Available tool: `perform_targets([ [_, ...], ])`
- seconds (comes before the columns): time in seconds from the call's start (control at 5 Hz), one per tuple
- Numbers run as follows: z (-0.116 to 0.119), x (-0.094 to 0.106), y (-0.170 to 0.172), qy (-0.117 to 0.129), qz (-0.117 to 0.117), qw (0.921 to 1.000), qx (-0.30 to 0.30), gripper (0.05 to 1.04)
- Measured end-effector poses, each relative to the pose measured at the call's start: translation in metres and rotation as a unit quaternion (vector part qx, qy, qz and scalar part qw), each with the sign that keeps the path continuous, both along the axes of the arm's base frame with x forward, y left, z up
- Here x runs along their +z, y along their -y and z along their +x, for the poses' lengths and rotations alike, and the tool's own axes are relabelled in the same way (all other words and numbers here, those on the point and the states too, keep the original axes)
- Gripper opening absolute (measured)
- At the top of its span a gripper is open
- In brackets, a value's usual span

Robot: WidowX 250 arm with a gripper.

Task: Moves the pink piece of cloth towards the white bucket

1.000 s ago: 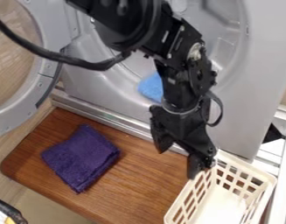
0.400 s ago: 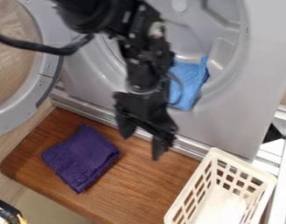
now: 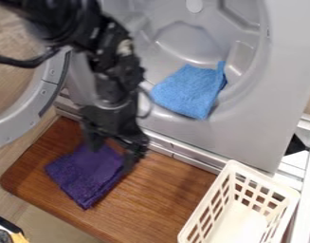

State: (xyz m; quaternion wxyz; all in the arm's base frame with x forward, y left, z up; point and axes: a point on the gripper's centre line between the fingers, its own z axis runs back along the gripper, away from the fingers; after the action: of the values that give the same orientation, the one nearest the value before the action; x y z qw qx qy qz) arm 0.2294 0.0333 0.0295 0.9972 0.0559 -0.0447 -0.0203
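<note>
Open gripper [image 3: 113,151] at the purple cloth [image 3: 87,178]

The gripper hangs down over the cloth's upper edge, its fingers spread apart with nothing pinched between them; whether they touch the cloth I cannot tell. The cloth lies folded on the wooden board [image 3: 163,204], well apart from the cream basket [image 3: 265,177] at the view's lower right. Behind the board stands the machine [image 3: 258,142], a blue cloth [image 3: 186,92] lying in its round opening. Its door [image 3: 40,104] hangs open at the view's left, partly behind the arm.

Blue cloth [image 3: 187,92] in grey drum [image 3: 182,40], open round door [image 3: 31,108], brown wooden board [image 3: 160,197]
</note>
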Motion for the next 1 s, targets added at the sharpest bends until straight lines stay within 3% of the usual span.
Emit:
perform_targets([
  [0.4,0.001,-0.039,-0.058,-0.015,0.010,0.9966,0.080,1.001],
  [0.8,0.008,-0.077,-0.077,-0.023,0.022,0.9952,0.093,1.001],
  [1.0,0.010,-0.095,-0.072,-0.021,0.011,0.9952,0.094,1.001],
])
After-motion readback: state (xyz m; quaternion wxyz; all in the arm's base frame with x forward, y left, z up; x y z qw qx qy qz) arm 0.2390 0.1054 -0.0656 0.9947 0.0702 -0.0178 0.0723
